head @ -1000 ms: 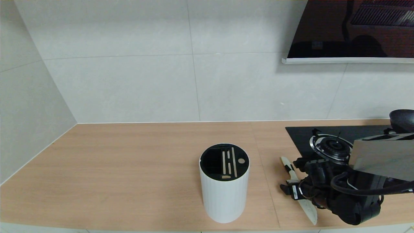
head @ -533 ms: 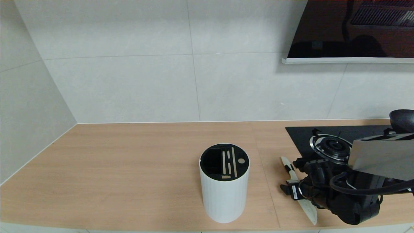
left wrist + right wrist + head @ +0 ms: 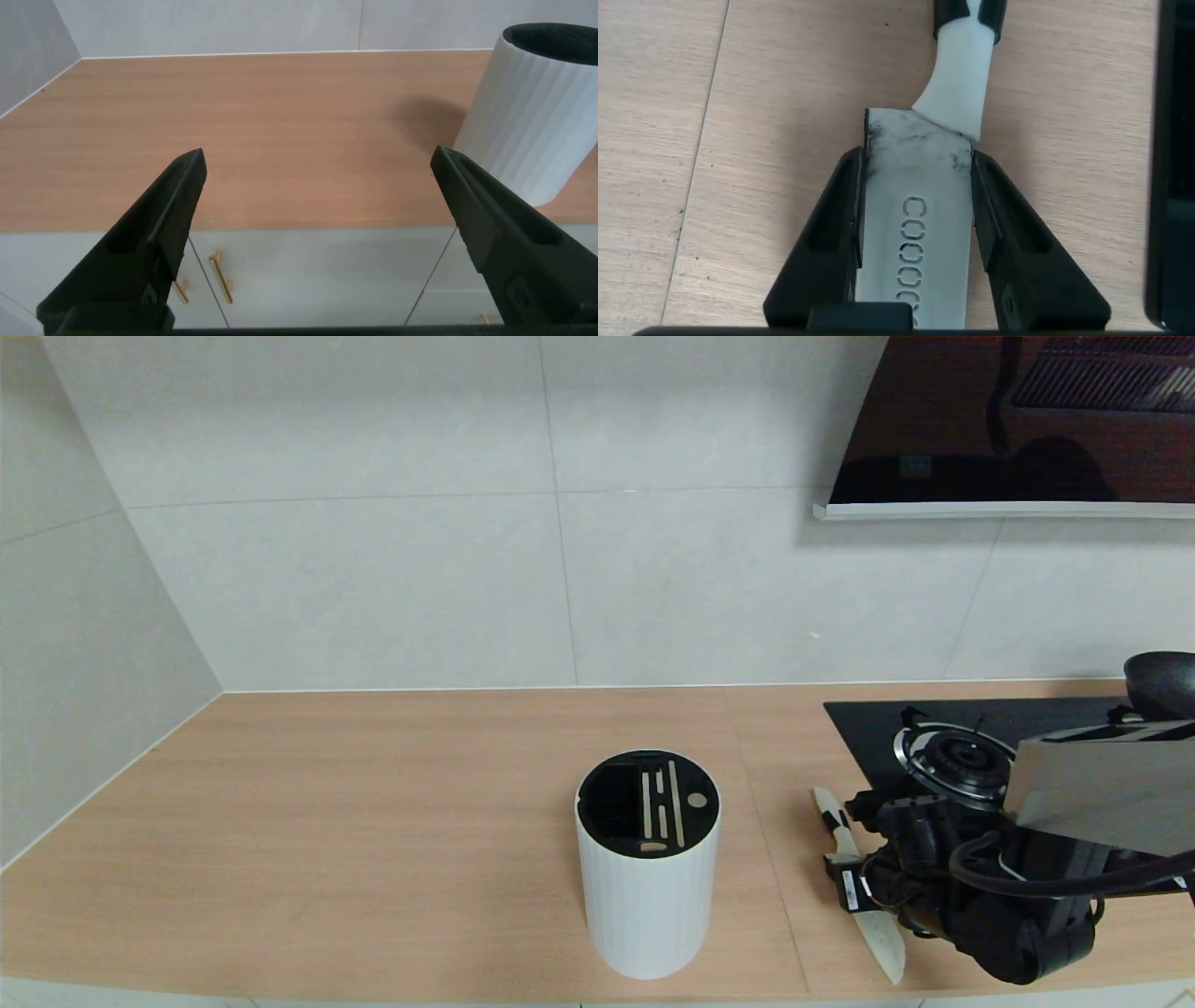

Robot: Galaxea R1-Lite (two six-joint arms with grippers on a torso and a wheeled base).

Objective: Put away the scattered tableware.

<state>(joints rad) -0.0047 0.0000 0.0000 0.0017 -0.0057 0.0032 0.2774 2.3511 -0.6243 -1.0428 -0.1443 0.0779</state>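
Knife: a white knife (image 3: 882, 938) with a black-banded handle is seen at the right of the wooden worktop (image 3: 373, 821), between the holder and the hob, its handle pointing toward the wall and its tip toward the front edge.
Right hand: the right hand (image 3: 847, 840) is closed on the knife (image 3: 915, 215); the blade is clamped flat between the two black fingers (image 3: 831, 233), just behind the handle.
Contact: the blade appears to be lying on the worktop, though a slight lift cannot be ruled out.
Holder: a white ribbed cylinder holder (image 3: 647, 868) with a black slotted top is set upright near the front edge, left of the knife and apart from it.
Left hand: the left hand (image 3: 316, 163) is held wide apart with nothing in it, off the front edge of the worktop, with the holder (image 3: 533, 112) near one finger.
Surroundings: a black gas hob (image 3: 952, 756) is fitted at the right, beneath a dark extractor hood (image 3: 1008, 420); a dark pan (image 3: 1162, 681) is seen at the far right.
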